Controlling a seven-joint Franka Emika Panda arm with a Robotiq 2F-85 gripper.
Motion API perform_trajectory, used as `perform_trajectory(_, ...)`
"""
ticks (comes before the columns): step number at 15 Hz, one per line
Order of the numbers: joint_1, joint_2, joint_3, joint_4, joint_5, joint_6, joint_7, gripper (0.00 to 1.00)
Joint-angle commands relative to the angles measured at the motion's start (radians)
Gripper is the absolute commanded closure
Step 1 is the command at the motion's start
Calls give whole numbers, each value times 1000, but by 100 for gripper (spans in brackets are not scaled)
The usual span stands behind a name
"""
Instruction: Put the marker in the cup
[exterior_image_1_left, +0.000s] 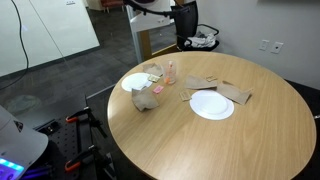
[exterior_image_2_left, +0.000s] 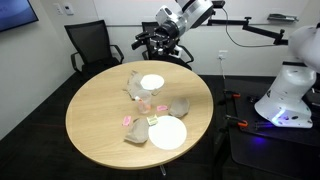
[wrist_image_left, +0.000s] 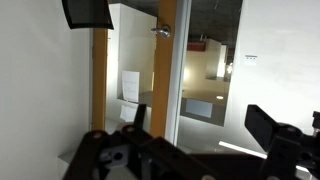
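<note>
The small clear cup (exterior_image_1_left: 170, 72) stands on the far part of the round wooden table (exterior_image_1_left: 250, 140), next to a white plate (exterior_image_1_left: 138, 82). It also shows in an exterior view (exterior_image_2_left: 145, 103). A short orange marker (exterior_image_1_left: 157, 90) stands inside the cup, beside crumpled brown paper (exterior_image_1_left: 147, 99). My gripper (exterior_image_2_left: 165, 28) is high above the table's far edge, well away from both. In the wrist view its two dark fingers are apart and empty (wrist_image_left: 203, 125), facing a glass wall and a doorway. The table is out of that view.
A second white plate (exterior_image_1_left: 212, 105) lies mid-table with flat brown paper scraps (exterior_image_1_left: 233, 93) beside it. It also shows in an exterior view (exterior_image_2_left: 167, 132). Black office chairs (exterior_image_2_left: 88, 45) stand behind the table. A white robot base (exterior_image_2_left: 290, 90) stands to one side.
</note>
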Motion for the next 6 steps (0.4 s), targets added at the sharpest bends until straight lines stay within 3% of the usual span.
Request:
perform_trajectory(1, 0, -27, 2, -10, -2, -2, 17, 0)
perform_trajectory(6, 1, -69, 6, -36, -2, -2, 35, 0)
